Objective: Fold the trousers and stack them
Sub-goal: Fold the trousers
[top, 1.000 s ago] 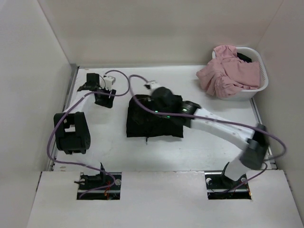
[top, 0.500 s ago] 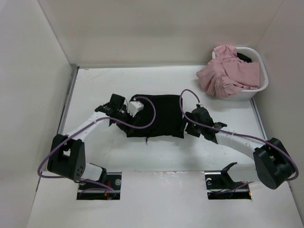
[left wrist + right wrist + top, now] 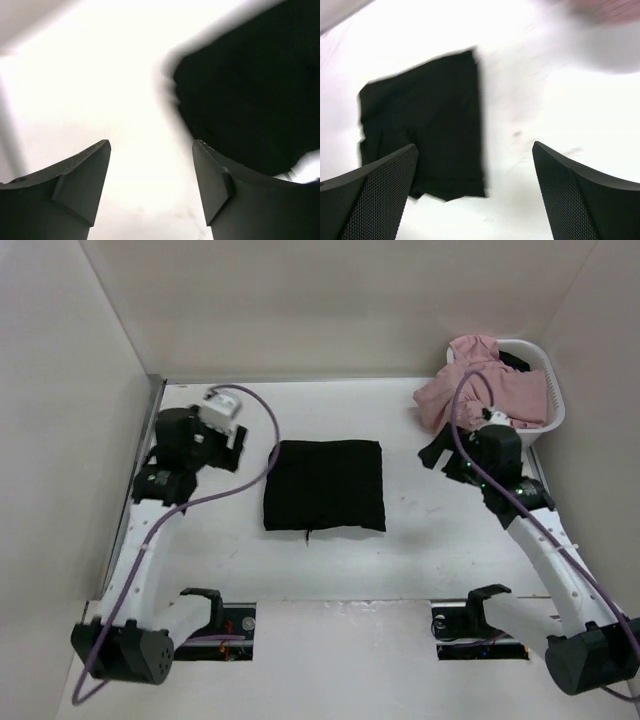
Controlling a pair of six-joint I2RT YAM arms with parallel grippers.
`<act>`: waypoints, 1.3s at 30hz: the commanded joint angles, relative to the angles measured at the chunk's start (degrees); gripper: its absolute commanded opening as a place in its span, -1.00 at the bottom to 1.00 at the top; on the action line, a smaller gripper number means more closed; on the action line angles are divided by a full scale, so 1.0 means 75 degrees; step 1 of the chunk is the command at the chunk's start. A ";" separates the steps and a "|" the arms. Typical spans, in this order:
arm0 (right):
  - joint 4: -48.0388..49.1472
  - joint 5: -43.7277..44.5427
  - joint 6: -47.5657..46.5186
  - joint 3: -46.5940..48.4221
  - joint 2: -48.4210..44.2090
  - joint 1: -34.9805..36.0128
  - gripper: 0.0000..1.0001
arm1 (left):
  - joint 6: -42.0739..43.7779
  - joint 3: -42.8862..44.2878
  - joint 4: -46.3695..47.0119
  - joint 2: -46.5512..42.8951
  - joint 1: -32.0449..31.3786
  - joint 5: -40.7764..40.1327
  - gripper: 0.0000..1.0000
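Observation:
Folded black trousers (image 3: 324,484) lie flat as a square in the middle of the white table. They also show in the left wrist view (image 3: 250,95) and in the right wrist view (image 3: 425,120). My left gripper (image 3: 228,443) is open and empty, raised to the left of the trousers; its open jaws show in the left wrist view (image 3: 150,165). My right gripper (image 3: 440,457) is open and empty, raised to the right of the trousers near the basket; its open jaws show in the right wrist view (image 3: 475,170). Pink trousers (image 3: 480,390) are heaped in the basket.
A white basket (image 3: 552,410) stands at the back right corner, with pink cloth spilling over its left rim. Beige walls close in the table (image 3: 330,560) on the left, back and right. Purple cables trail along both arms.
Both grippers have let go of the black trousers and drawn apart: the left arm up and to the left, the right arm to the right toward the basket. The trousers now lie smooth and square.

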 commanded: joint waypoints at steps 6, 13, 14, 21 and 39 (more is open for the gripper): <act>-0.3262 0.0911 -0.1374 0.0815 -0.0373 -0.1935 1.00 | -0.1652 -0.0263 0.0791 -0.0997 0.3923 -0.1384 0.42; -0.3227 0.0631 -0.1315 0.0709 -0.0796 -0.2886 1.00 | -0.1454 -0.0875 0.0616 -0.1197 0.4221 -0.1735 0.40; -0.3227 0.0584 -0.1326 0.0721 -0.0796 -0.2863 1.00 | -0.1477 -0.0864 0.0593 -0.1232 0.4221 -0.1712 0.40; -0.3168 0.0537 -0.1397 0.0674 -0.0796 -0.2839 1.00 | -0.1524 -0.0840 0.0394 -0.1396 0.4104 -0.1513 0.40; -0.2852 0.0549 -0.1385 0.0393 -0.0995 -0.2839 1.00 | -0.0939 -0.0735 0.0112 -0.1548 0.3354 -0.1313 0.40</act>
